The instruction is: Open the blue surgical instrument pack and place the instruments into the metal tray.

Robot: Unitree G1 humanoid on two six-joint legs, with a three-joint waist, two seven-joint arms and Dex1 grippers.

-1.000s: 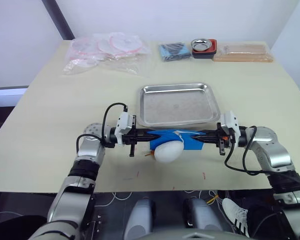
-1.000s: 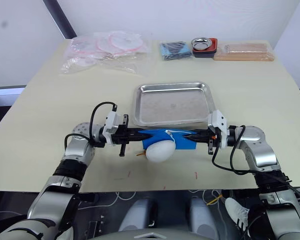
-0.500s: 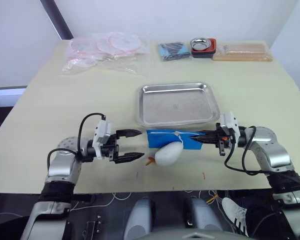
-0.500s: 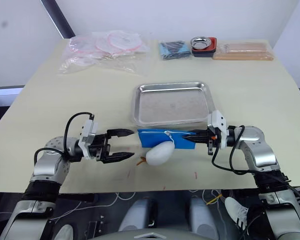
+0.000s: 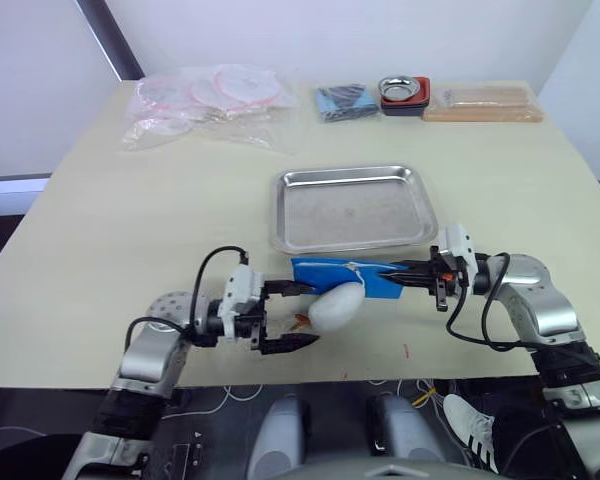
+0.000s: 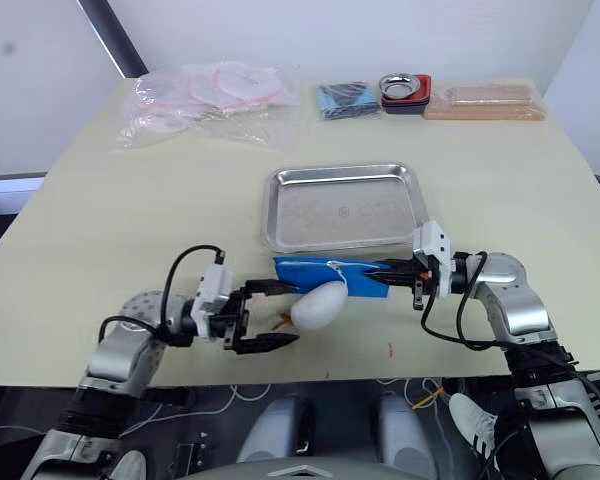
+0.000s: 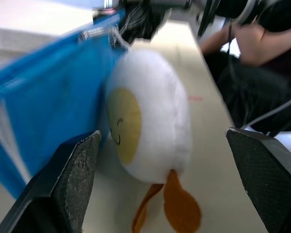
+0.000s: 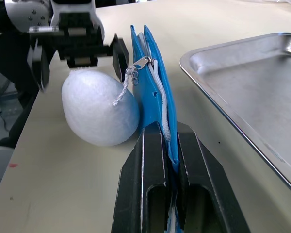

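Eye views: the left tool (image 5: 292,315) has swung back toward the pack (image 5: 345,276) after withdrawing half a second ago; its fingers are spread wide and hold nothing, with the tips just short of the white egg toy (image 5: 336,305); the right tool (image 5: 412,276) stays clamped on the pack's right end; the pack is held upright on its edge, just in front of the tray (image 5: 352,208), and is still closed; the tray is empty, so no instruments have been moved; judged step: re-approach for a second hold, probably at the zipper pull. The egg toy touches the pack's front edge and sits between the left tool and the pack, obstructing a straight reach. Well behind the tray: clear bags (image 5: 212,98), a dark-blue bundle (image 5: 342,102), a small bowl (image 5: 404,92).

Left wrist view: the egg toy (image 7: 150,121) lies between the spread fingers (image 7: 70,179), pressed against the pack (image 7: 48,111); a person (image 7: 262,58) sits beyond the table edge.

Right wrist view: both fingers (image 8: 153,174) pinch the pack (image 8: 153,80) at its zipper edge; the zipper pull (image 8: 138,63) and cord hang over the egg toy (image 8: 99,109); the tray (image 8: 252,82) lies beside the pack.
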